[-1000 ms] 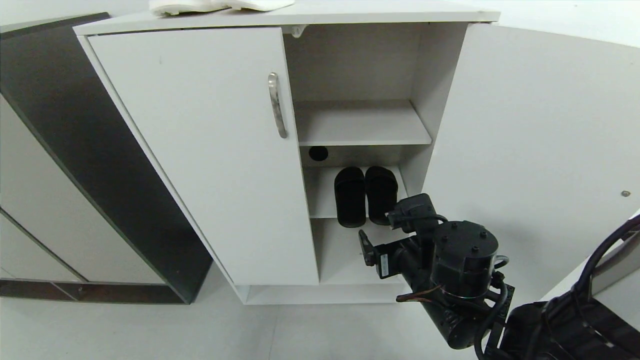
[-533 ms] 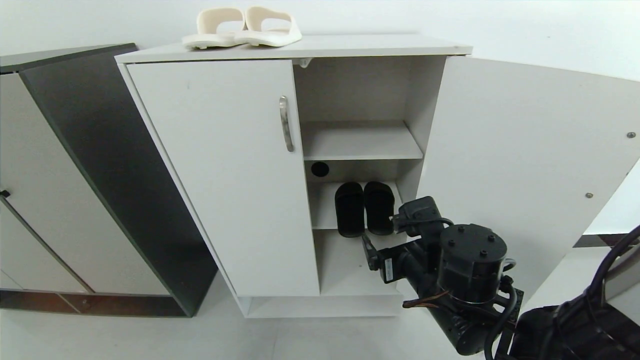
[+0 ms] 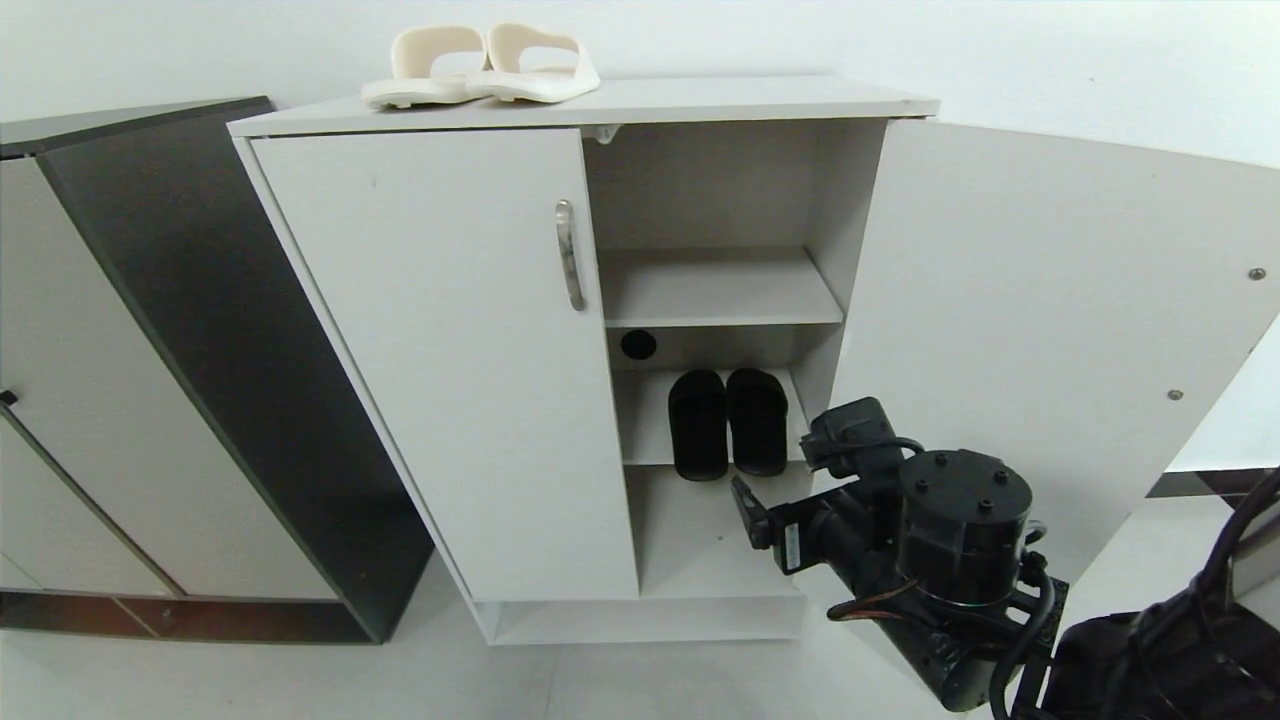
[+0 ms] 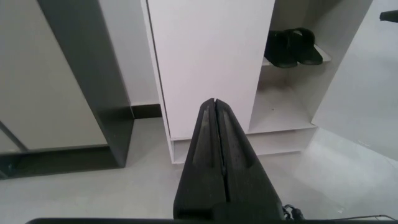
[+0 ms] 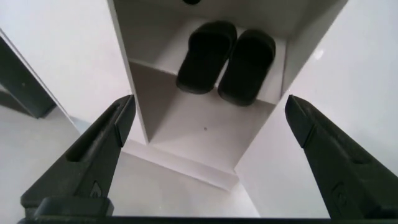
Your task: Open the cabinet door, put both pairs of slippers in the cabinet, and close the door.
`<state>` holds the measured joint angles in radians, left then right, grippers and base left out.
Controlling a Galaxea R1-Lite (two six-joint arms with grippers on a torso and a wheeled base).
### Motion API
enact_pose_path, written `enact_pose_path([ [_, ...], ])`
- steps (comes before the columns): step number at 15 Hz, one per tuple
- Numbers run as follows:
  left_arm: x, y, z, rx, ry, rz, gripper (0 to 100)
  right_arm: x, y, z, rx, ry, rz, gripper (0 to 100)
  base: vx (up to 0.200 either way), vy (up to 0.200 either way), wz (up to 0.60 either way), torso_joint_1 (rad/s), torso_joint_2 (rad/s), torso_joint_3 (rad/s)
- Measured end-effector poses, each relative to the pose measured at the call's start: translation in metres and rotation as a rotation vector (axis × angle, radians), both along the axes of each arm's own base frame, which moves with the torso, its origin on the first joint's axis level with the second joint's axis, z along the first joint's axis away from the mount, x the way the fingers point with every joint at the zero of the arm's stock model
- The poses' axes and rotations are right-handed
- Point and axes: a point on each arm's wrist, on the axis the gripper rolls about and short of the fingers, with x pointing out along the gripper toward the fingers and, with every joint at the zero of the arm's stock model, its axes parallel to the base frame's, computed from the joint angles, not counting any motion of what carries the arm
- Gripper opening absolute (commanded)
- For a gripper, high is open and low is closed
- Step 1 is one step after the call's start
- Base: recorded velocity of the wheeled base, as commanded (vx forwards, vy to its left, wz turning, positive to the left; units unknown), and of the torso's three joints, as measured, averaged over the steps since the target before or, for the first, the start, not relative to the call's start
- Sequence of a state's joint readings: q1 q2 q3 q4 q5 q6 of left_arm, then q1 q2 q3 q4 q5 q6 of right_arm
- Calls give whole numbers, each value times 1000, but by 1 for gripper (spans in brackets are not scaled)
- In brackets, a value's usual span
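Black slippers (image 3: 727,422) sit at the lower shelf's front edge in the cabinet (image 3: 700,98) (right door (image 3: 1050,300) open). Cream slippers (image 3: 483,65) lie on its top, left half. The right gripper (image 5: 209,106) is spread apart and empty; the left gripper (image 4: 214,102) is pressed together.

There is one white cabinet (image 3: 750,98) with two doors: one shut door (image 3: 440,380) and one open door (image 3: 1020,320). The shut door has one metal handle (image 3: 568,255). The open door carries two small screw heads (image 3: 1256,273). Inside the cabinet I count two shelves, the upper shelf (image 3: 715,290) and the lower shelf (image 3: 648,415), and one round hole (image 3: 638,345) in the back wall. There are four slippers, making two pairs: one cream pair (image 3: 480,65) on top of the cabinet and one black pair (image 3: 727,422) on the lower shelf. One dark unit (image 3: 200,330) stands beside the cabinet.
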<state>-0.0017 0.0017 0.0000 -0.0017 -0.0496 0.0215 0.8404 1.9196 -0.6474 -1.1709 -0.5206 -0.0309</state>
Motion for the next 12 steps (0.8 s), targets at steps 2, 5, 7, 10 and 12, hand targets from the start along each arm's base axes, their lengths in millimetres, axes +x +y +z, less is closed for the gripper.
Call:
enact_pose_path([
  [2, 0, 0, 0, 1, 0, -1, 0, 0, -3, -3, -11, 9, -1, 100, 0, 200, 0, 12, 2, 7],
  [5, 0, 0, 0, 2, 0, 0, 0, 3, -7, -4, -12, 14, 15, 100, 0, 200, 0, 4, 1, 2],
  [7, 0, 0, 0, 1, 0, 1, 0, 2, -7, -5, -9, 16, 38, 100, 0, 200, 0, -2, 0, 5],
  [10, 0, 0, 0, 0, 0, 0, 0, 3, -9, -6, -9, 16, 38, 100, 0, 200, 0, 1, 4, 1],
  [12, 0, 0, 0, 0, 0, -1, 0, 2, -9, -5, -6, 4, 40, 100, 0, 200, 0, 0, 2, 0],
])
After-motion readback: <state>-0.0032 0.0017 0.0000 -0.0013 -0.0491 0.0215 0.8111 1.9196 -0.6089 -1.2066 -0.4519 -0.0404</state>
